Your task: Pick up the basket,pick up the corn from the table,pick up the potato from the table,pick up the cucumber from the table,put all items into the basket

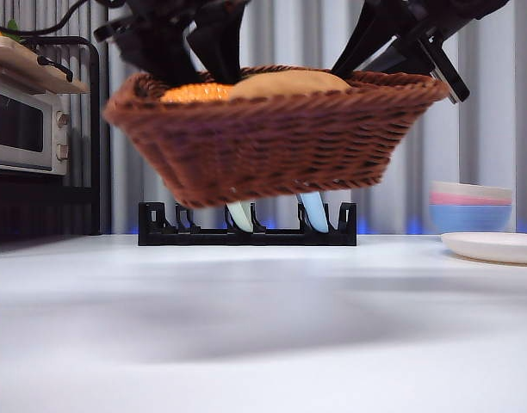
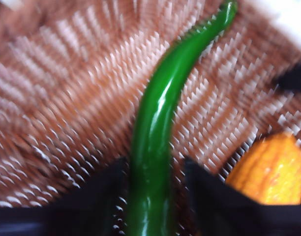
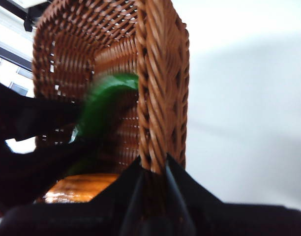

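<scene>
Above the white table the basket hangs in the air, tilted, with the corn toward its left and the potato beside it showing over the braided rim. Down inside it my left gripper has its jaws opening around the thick end of the cucumber, whose thin curved tip points away over the weave, the corn lying just beside. On the right, my right gripper pinches the basket's rim between nearly closed jaws and holds it clear of the table.
</scene>
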### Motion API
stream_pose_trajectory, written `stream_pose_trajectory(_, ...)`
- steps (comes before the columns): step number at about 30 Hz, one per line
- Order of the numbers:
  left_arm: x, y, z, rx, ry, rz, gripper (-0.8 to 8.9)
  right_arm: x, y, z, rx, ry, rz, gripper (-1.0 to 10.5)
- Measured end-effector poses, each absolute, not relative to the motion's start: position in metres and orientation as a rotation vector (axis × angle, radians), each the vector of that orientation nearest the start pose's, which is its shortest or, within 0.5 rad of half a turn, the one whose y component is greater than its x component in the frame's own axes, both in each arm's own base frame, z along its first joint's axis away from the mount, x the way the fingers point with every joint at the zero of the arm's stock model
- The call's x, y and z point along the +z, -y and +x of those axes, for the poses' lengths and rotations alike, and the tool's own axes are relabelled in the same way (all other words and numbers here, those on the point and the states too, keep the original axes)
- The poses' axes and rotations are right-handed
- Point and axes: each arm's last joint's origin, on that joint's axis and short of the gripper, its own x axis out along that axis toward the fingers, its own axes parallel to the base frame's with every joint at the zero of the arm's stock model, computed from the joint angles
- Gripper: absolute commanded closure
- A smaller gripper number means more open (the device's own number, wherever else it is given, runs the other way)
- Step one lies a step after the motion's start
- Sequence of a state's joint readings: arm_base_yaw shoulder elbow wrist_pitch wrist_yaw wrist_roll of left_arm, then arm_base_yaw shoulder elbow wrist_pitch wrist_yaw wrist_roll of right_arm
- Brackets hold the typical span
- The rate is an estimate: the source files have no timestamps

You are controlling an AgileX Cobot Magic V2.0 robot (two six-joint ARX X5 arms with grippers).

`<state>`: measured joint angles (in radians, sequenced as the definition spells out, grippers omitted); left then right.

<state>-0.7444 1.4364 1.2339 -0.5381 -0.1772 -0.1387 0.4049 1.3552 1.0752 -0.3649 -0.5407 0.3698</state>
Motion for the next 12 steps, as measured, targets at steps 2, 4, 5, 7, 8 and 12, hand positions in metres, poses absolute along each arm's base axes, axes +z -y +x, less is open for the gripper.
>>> stream_pose_trajectory(2, 0.311, 0.204, 0.229, -0.492, -0.702, 0.202, 3.04, 0.295, -0.127, 0.261, 0.745, -0.823, 0.364, 9.6)
stream_pose_trajectory(4, 0.315, 0.202, 0.227, -0.492, -0.699, 0.201, 3.05, 0.295, -0.127, 0.261, 0.705, -0.815, 0.352, 9.6)
stream_pose_trajectory(5, 0.320, 0.201, 0.225, -0.490, -0.699, 0.202, 3.05, 0.295, -0.127, 0.262, 0.681, -0.809, 0.345, 9.6)
stream_pose_trajectory(7, 0.335, 0.198, 0.223, -0.491, -0.680, 0.193, 3.05, 0.294, -0.125, 0.264, 0.636, -0.800, 0.337, 9.6)
stream_pose_trajectory(8, 0.345, 0.197, 0.222, -0.494, -0.658, 0.182, 3.05, 0.293, -0.123, 0.265, 0.616, -0.800, 0.338, 9.6)
stream_pose_trajectory(12, 0.388, 0.191, 0.215, -0.510, -0.562, 0.145, 3.05, 0.277, -0.118, 0.281, 0.561, -0.849, 0.360, 9.6)
